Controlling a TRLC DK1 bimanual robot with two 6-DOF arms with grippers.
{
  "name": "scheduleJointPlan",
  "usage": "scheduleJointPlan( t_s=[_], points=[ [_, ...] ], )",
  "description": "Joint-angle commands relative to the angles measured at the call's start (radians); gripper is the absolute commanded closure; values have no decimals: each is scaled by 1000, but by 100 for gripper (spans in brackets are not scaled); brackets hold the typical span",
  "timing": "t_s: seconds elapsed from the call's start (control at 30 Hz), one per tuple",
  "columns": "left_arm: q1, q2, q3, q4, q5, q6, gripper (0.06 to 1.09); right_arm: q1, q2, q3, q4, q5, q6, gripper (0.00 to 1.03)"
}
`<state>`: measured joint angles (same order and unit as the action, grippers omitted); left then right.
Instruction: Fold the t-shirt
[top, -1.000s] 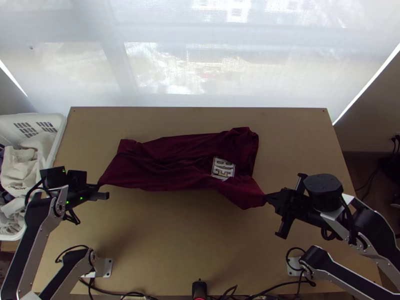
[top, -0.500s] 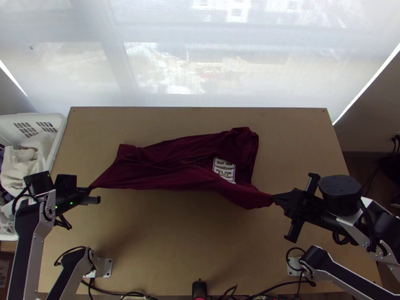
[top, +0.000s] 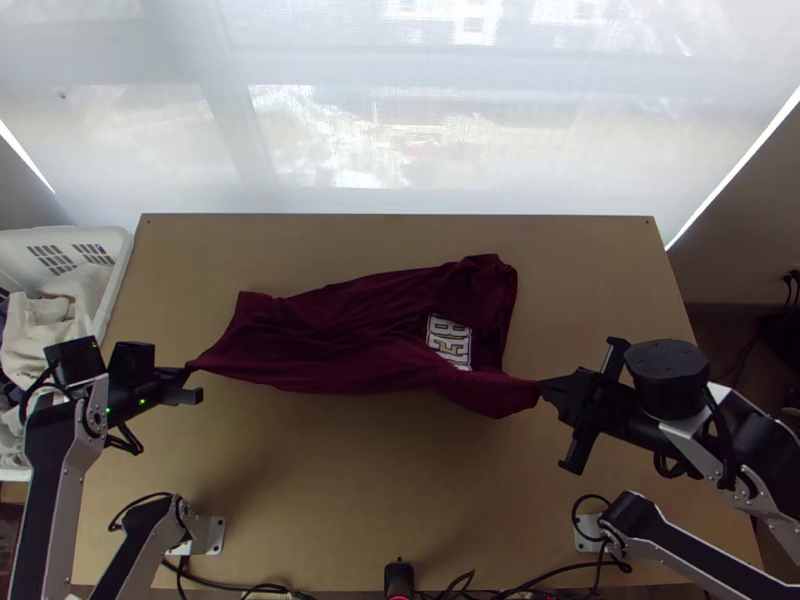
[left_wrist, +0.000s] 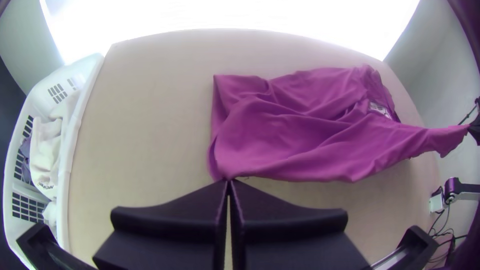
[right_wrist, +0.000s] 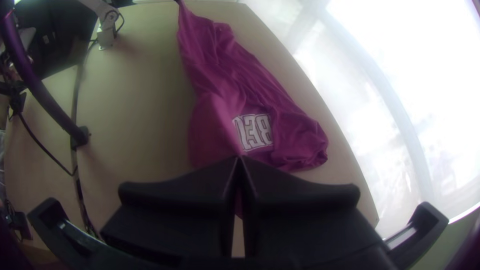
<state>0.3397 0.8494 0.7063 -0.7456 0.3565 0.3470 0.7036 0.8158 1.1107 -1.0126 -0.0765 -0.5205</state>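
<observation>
The left tool (top: 188, 370), near the basket (top: 122, 252), clamps one shirt (top: 330, 335) corner; the right tool (top: 540, 388), farther from the basket, clamps another.

Light wooden counter (top: 300, 480), small dark hole in each far corner. White plastic laundry basket (top: 122, 262) at its left edge, slotted sides; pale cloths (top: 35, 335) heaped loosely inside, a darker cloth (left_wrist: 25, 150) among them. Beyond the far edge, bright window covering (top: 400, 120), thin and translucent. Near edge, about midway: small upright black device (top: 399, 578), dark cables (top: 545, 578) trailing to its right.
</observation>
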Motion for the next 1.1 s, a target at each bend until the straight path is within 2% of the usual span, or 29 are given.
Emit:
scheduleJointPlan(
  t_s=[0.0,0.13,0.6,0.83,1.07],
  points=[
    [-51,79,50,48,10,-46,105,-62,46,-74,129,3,-36,100],
    [-67,137,87,78,9,-59,105,-115,106,-81,200,0,-70,100],
    [-74,395,252,186,-16,-88,105,-357,350,-41,417,-135,-131,100],
    [-77,524,343,218,-42,-102,105,-426,497,34,485,-158,-151,100],
    [-94,614,440,233,-56,-125,105,-441,658,149,528,-167,-156,100]
  ],
)
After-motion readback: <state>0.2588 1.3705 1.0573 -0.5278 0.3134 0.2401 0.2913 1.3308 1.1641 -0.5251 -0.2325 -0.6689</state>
